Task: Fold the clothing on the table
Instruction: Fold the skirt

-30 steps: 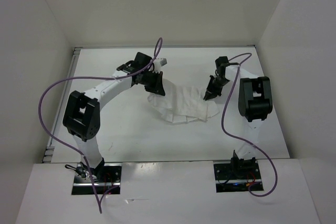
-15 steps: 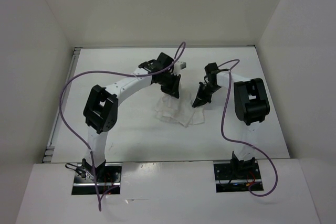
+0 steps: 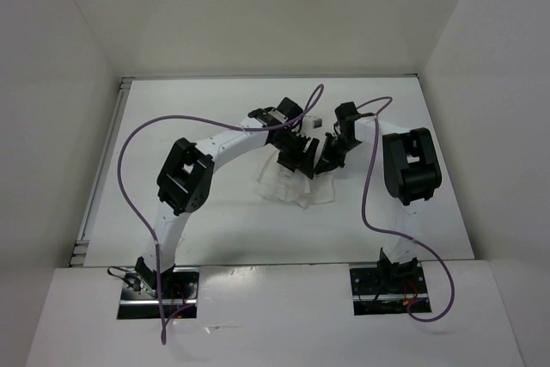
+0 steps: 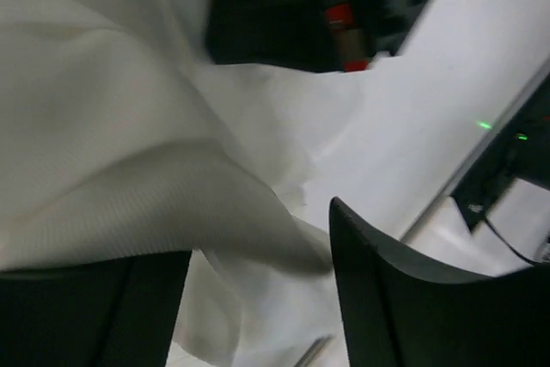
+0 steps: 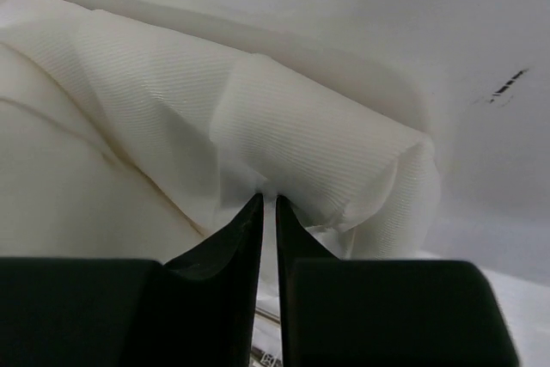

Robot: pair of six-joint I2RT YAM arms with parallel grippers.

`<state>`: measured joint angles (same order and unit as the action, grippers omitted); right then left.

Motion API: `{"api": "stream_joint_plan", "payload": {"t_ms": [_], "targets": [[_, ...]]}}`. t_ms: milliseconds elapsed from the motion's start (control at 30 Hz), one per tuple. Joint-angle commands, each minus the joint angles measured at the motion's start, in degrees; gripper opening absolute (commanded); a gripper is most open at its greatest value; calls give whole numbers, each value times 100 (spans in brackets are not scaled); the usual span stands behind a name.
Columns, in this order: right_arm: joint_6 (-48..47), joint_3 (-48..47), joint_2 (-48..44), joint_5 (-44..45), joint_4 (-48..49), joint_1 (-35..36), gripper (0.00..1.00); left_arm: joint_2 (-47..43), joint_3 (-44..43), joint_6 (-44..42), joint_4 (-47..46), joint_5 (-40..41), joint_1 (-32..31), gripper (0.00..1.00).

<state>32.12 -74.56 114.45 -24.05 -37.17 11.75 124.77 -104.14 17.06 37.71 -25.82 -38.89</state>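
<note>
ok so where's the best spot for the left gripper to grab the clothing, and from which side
Probably the free left edge of the clothing, pinched from straight above. It lies bunched low on the table, so a raised wrinkle there gives the fingers something to close on. The right gripper pinches a fold at the right end; the left gripper is open above the cloth.

Right claw (image 5: 268,199) pinching white clothing (image 5: 301,135)
Its two black fingers (image 5: 228,242) sit almost together, nipping a ribbed, rolled fold that bulges just above the tips. More wrinkled cloth spreads left, and glossy white bench (image 5: 481,15) shows behind.
</note>
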Motion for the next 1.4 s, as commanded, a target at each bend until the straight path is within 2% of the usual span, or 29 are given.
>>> {"api": "stream_joint_plan", "payload": {"t_ms": [0,233,267,400,500,533,567,600,633,667,700,733,767,800,933,967,1033,1100,1267,1367], "targets": [[5,-76,-107,-64,350,56,15,12,-510,280,-132,-842,-83,71],[58,118,-599,-65,334,-566,15,-234,-1178,1703,-1757,-2600,-145,75],[58,187,-713,-12,255,-664,15,-234,-1510,1756,-1759,-2681,-145,75],[58,83,-1398,690,-369,-990,16,-434,-1935,1380,-943,-2262,-145,75],[58,-119,-1891,1280,-809,-990,19,-995,-1541,1257,-880,-1507,127,75],[58,-189,-2066,1280,-862,-990,19,-1155,-1061,1186,-880,-982,206,75],[58,-347,-2128,1167,-915,-877,20,-1305,-769,1186,-880,-707,372,71],[5,-453,-2129,1036,-976,-806,20,-1602,-479,1325,-949,-383,461,60],[5,-575,-2129,782,-977,-710,20,-1727,-180,1448,-1028,256,540,43],[5,-812,-2129,675,-977,-457,20,-1972,415,1562,-1116,506,706,6],[5,-971,-2077,604,-1029,-298,22,-2078,699,1659,-1178,647,777,0],[5,-1138,-2024,604,-1029,-139,25,-2184,989,1721,-1274,649,848,0],[5,-1452,-1910,543,-1108,28,39,-2289,1244,1774,-1354,762,918,0],[5,-1595,-1848,594,-1161,343,44,-2456,1656,1775,-1415,815,971,0],[58,-2263,-1418,858,-1363,951,46,-2677,2229,1775,-1416,939,1173,1],[58,-2264,-1260,858,-1363,1048,44,-2756,2336,1775,-1416,1061,1174,1],[58,-2264,-1084,718,-1135,1268,28,-2826,2511,1775,-1416,1115,1305,1],[119,-2264,-777,595,-1004,1461,17,-2888,2749,1775,-1416,1115,1410,1],[119,-2203,-310,674,-1117,1673,17,-3055,3022,1775,-1521,974,1621,1],[58,-2150,-257,1200,-1424,1621,17,-3116,3154,1775,-1574,921,1674,1]]}}
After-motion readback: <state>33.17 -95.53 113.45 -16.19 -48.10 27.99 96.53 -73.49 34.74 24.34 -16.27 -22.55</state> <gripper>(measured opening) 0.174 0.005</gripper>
